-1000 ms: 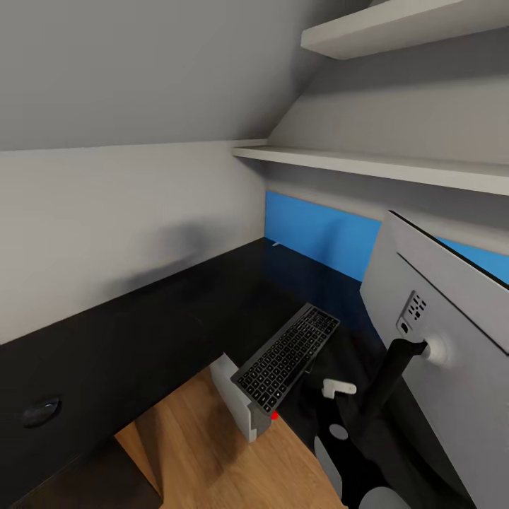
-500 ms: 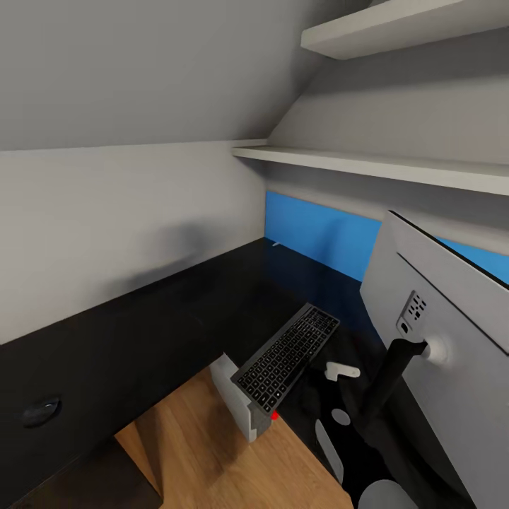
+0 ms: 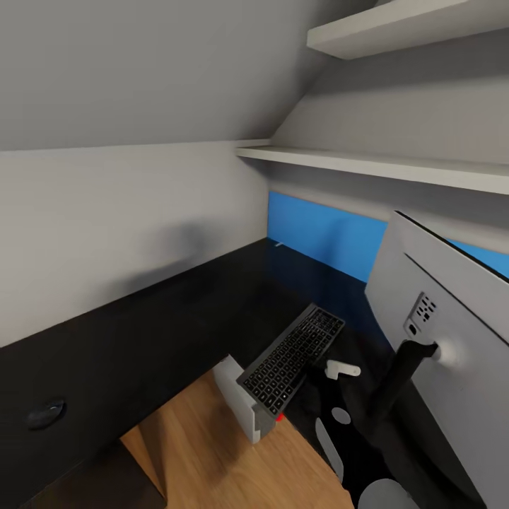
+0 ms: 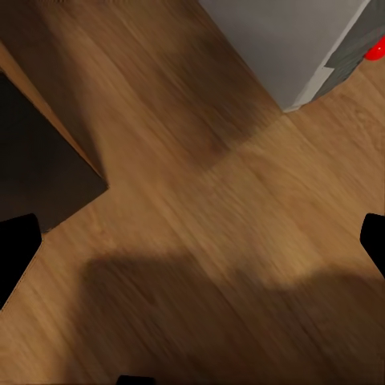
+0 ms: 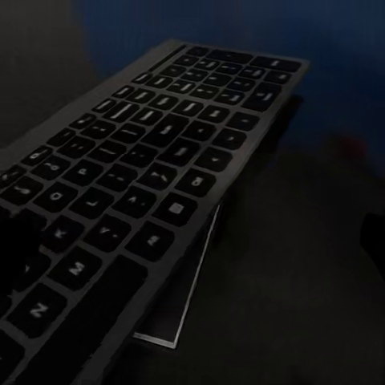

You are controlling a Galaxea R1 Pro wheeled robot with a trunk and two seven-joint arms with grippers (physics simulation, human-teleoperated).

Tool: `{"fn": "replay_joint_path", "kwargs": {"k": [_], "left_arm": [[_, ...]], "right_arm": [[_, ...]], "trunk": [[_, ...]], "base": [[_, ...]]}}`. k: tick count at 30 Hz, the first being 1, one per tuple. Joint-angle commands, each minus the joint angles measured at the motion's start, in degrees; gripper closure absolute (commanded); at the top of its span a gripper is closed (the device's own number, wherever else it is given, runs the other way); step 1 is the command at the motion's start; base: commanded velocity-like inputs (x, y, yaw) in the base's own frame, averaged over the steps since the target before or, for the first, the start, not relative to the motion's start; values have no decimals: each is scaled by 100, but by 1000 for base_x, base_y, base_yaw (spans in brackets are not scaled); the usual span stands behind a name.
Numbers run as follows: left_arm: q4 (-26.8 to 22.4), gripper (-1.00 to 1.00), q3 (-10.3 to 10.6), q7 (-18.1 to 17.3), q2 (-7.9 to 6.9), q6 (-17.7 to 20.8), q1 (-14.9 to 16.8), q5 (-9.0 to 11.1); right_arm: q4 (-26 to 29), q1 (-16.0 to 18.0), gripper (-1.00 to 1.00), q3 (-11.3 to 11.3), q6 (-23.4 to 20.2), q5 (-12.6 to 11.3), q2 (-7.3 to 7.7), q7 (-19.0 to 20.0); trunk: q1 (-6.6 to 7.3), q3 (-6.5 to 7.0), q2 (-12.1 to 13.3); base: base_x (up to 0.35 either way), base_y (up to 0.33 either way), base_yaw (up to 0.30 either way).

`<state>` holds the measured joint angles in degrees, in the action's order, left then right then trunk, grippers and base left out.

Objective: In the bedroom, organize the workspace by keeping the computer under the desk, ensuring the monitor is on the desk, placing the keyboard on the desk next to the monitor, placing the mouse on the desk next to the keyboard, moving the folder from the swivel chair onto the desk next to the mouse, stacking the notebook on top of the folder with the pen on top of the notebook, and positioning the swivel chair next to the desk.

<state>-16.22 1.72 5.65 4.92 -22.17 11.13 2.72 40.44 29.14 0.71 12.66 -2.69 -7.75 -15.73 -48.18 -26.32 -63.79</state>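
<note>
Three views cover this moment. At the lower left of the head view, the mouse [image 3: 46,413] lies on the glossy black top of the desk [image 3: 162,318], well apart from the other items. Right of it, at lower centre, bare wooden floor [image 3: 212,459] shows inside the angle of the L-shaped top. The computer [image 3: 239,403] stands on that floor as a light-grey tower, just beside the desk edge.

The keyboard [image 3: 293,357] is tilted: its near end overhangs the top of the computer, and its far end points toward the blue back panel [image 3: 325,237]. Whether the near end touches the tower cannot be told. A small red spot [image 3: 281,418] shows at the keyboard's near corner.

Right of the keyboard, a white and black robot arm segment [image 3: 343,369] reaches in from the lower right. The right gripper's fingertips cannot be made out in the head view. In the right wrist view the keyboard [image 5: 136,192] lies close under the camera with its near part raised off the dark desk surface; whether that claw is spread or pinching cannot be told.

At the far right of the head view, the monitor [image 3: 452,318] stands on the desk with its light-grey back and black stand toward the camera. Two white shelves [image 3: 367,166] run above it.

In the left wrist view, the left gripper [image 4: 196,245] is spread wide, its dark fingertips [image 4: 16,249] at opposite frame edges, over bare floor near the computer [image 4: 289,48]
</note>
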Motion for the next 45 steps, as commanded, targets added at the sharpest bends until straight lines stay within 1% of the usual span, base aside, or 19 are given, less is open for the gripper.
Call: {"fn": "replay_joint_path", "kwargs": {"k": [1,12,23,33,45], "left_arm": [[5,-100,20,18,0,-20,4,28],[5,-100,21,15,0,-19,4,27],[5,-100,21,15,0,-15,4,27],[11,-100,21,15,0,-15,4,27],[12,-100,21,15,0,-15,4,27]], "right_arm": [[-3,4,-100,8,24,-29,-2,-18],[-11,4,-100,16,26,-29,-7,-18],[-26,4,-100,17,26,-30,-7,-18],[-43,4,-100,17,26,-24,-6,-18],[-59,4,-100,12,19,-21,0,-18]], "trunk": [[-1,-6,-3],[-1,-6,-3],[-1,-6,-3],[-1,-6,-3],[-1,-6,-3]], "base": [[107,171,0],[143,119,0],[41,12,0],[211,1,0],[35,0,0]]}}
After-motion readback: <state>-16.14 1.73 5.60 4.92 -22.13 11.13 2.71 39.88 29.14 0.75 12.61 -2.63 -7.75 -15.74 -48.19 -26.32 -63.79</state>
